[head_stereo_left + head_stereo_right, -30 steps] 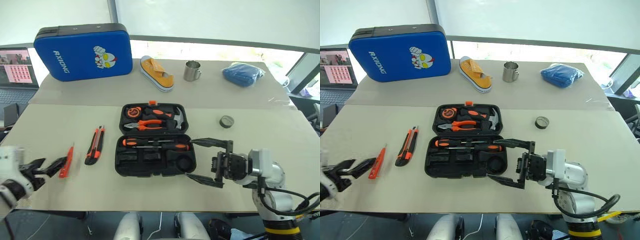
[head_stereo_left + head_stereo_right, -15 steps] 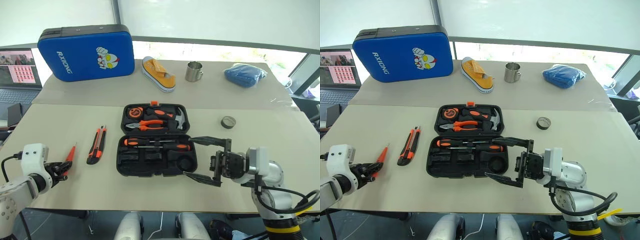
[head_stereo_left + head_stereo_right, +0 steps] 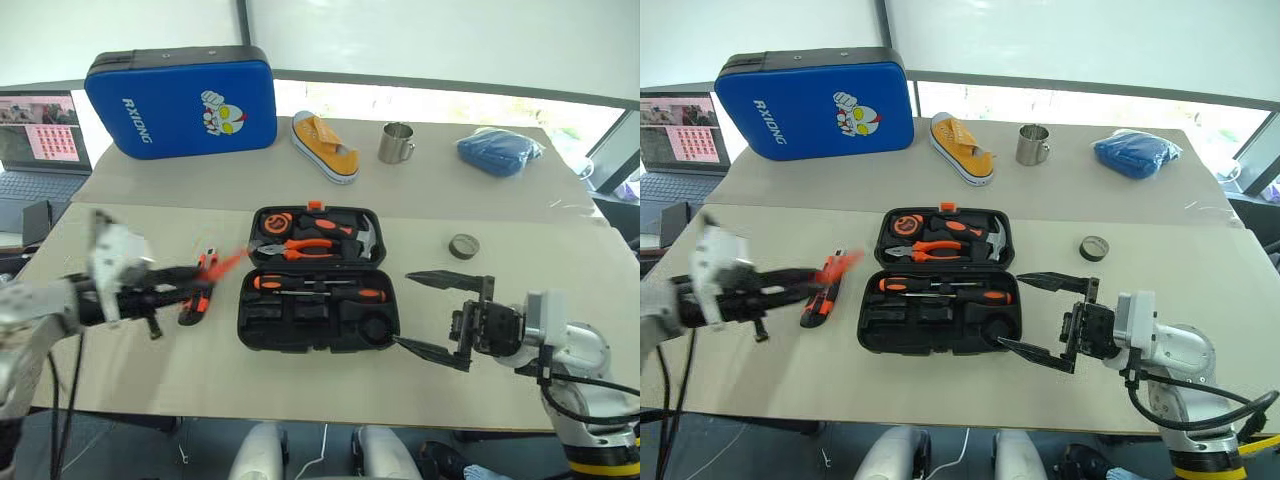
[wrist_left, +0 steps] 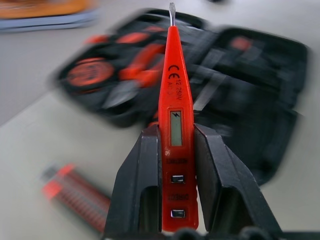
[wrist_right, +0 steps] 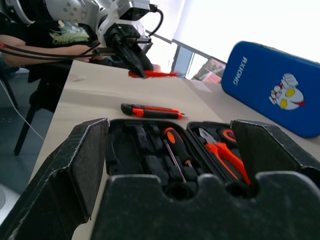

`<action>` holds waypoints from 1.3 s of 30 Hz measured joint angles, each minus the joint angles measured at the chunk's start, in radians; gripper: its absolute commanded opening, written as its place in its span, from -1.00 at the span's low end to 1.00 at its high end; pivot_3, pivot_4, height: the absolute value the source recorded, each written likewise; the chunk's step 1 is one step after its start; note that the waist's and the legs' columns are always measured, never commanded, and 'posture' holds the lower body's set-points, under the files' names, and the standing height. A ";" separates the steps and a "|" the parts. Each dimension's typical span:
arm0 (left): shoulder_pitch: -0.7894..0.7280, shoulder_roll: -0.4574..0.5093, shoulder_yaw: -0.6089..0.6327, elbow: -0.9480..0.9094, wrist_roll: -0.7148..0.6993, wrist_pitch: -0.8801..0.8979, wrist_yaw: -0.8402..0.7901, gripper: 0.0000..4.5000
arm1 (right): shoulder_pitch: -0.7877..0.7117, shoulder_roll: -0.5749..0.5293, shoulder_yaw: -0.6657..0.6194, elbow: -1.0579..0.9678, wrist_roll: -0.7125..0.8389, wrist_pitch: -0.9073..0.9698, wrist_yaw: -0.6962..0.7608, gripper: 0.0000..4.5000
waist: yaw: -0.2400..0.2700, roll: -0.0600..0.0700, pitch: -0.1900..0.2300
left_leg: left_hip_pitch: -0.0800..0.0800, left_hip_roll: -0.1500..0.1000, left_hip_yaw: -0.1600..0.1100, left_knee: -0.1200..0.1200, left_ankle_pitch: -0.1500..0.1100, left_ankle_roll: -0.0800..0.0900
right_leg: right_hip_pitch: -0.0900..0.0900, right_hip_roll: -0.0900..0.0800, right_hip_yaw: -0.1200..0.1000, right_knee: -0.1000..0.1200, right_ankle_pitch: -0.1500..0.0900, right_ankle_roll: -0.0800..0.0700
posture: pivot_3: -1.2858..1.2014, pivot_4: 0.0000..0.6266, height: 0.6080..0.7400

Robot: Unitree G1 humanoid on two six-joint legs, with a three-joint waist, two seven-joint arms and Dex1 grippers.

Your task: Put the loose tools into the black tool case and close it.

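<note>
The left gripper [image 4: 176,150] is clamped on the small orange screwdriver [image 4: 175,125], fingers [image 4: 142,180] pressed against its handle, tip aimed at the open black tool case [image 3: 318,290]. It hangs at centre-left, above the utility knife [image 3: 820,297]. The right gripper [image 3: 440,312], at lower right, is spread wide and empty, just beside the case's right edge. The tape roll [image 3: 463,245] lies on bare table [image 3: 560,260] right of the case.

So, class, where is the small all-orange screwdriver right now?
The small orange screwdriver is clamped in the left end effector, above the utility knife, left of the black tool case.
</note>
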 measured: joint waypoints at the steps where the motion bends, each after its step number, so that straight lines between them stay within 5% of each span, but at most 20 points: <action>1: -0.060 0.004 -0.079 0.017 0.042 0.001 -0.028 -0.79 | 0.001 -0.009 0.001 -0.006 0.001 0.017 -0.007 1.00 | -0.001 0.000 0.000 | -0.001 0.000 0.000 0.000 0.000 0.000 | 0.000 0.002 0.000 0.000 0.000 0.000 | 0.03 -0.52 1.00; 5: -0.263 -0.036 -0.313 0.076 0.208 0.001 -0.081 -0.79 | 0.031 -0.028 -0.003 -0.050 0.006 0.059 -0.034 1.00 | -0.008 0.000 0.000 | -0.007 0.003 -0.002 0.001 0.000 0.001 | -0.005 0.007 0.002 0.001 0.000 0.000 | 0.03 -0.52 1.00; 12: -0.357 -0.093 -0.469 0.099 0.348 0.043 -0.082 -0.79 | 0.093 -0.030 -0.007 -0.114 0.006 0.080 -0.077 1.00 | -0.012 -0.001 0.000 | -0.009 0.003 -0.004 0.004 -0.001 0.002 | -0.005 0.008 0.003 0.000 0.000 0.000 | 0.03 -0.52 1.00; 36: -0.423 -0.127 -0.544 0.045 0.511 0.161 -0.075 -0.79 | 0.121 -0.030 0.007 -0.153 0.006 0.082 -0.112 1.00 | -0.009 0.000 0.000 | -0.008 0.004 -0.006 0.010 -0.002 0.003 | -0.003 0.009 0.002 0.003 0.000 0.001 | 0.03 -0.52 1.00; 38: -0.422 -0.127 -0.543 0.045 0.513 0.164 -0.075 -0.35 | 0.118 -0.030 0.010 -0.152 0.006 0.082 -0.111 1.00 | -0.010 0.000 0.000 | -0.008 0.004 -0.006 0.010 -0.002 0.004 | -0.003 0.010 0.002 0.003 0.000 0.001 | 0.03 -0.52 1.00; 39: -0.422 -0.129 -0.539 0.046 0.513 0.166 -0.075 -0.28 | 0.116 -0.030 0.011 -0.152 0.006 0.082 -0.111 1.00 | -0.010 0.000 0.000 | -0.008 0.004 -0.006 0.010 -0.002 0.004 | -0.003 0.010 0.002 0.003 0.000 0.001 | 0.03 -0.52 1.00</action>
